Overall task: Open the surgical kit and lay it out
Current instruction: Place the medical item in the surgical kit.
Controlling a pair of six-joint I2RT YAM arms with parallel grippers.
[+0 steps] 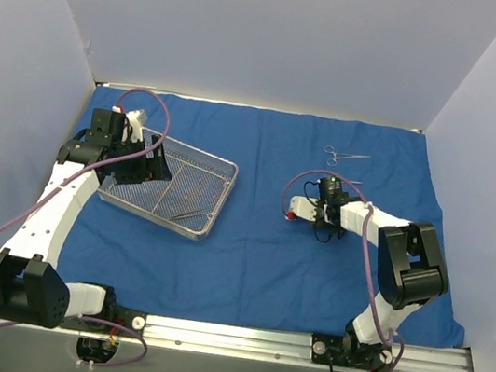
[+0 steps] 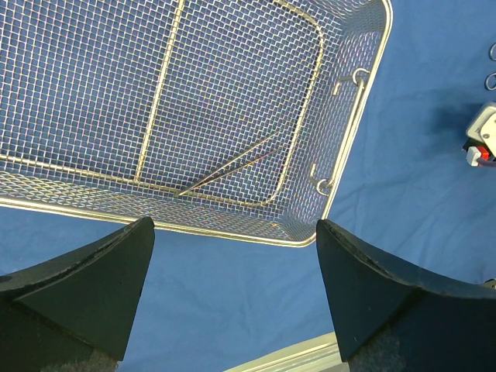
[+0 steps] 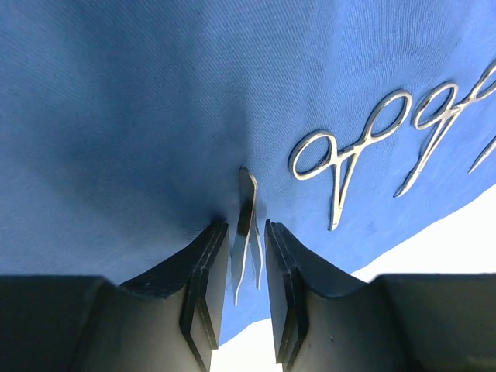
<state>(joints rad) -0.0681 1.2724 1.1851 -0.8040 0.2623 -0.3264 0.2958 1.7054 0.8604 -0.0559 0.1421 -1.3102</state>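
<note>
**Tweezers could drag at the right jaws**

Your biggest exposure is the blue cloth wrap (image 1: pixel 245 261). It lies opened flat, and the right gripper (image 3: pixel 246 229) sits low against it. If you draw that arm off sideways instead of straight up, the steel tip could catch the fabric. That would pucker the cloth and shift whatever is already laid out on it.

Next is the wire-mesh tray (image 1: pixel 224 199). The left gripper (image 2: pixel 234 232) hangs over its near rim, jaws spread as wide as they go and holding nothing. Come down off-line and a finger could strike the rim and skid the tray across the cloth.

The tweezers (image 3: pixel 248 201) lie flat on the cloth between the right jaws. The jaws are only narrowly apart, and from the wrist view I cannot tell whether they grip the tweezers or merely flank them. If they are loose, the tweezers may slide into the ring-handled instruments (image 3: pixel 346 155) just beside them.

The cloth is royal blue and smooth, with little wrinkling. The tray is silver and shallow, set askew on the cloth's left half. One thin instrument (image 2: pixel 232 165) lies flat on its mesh, which I judge awkward to pinch. The ring-handled pieces lie side by side towards the far right.
</note>
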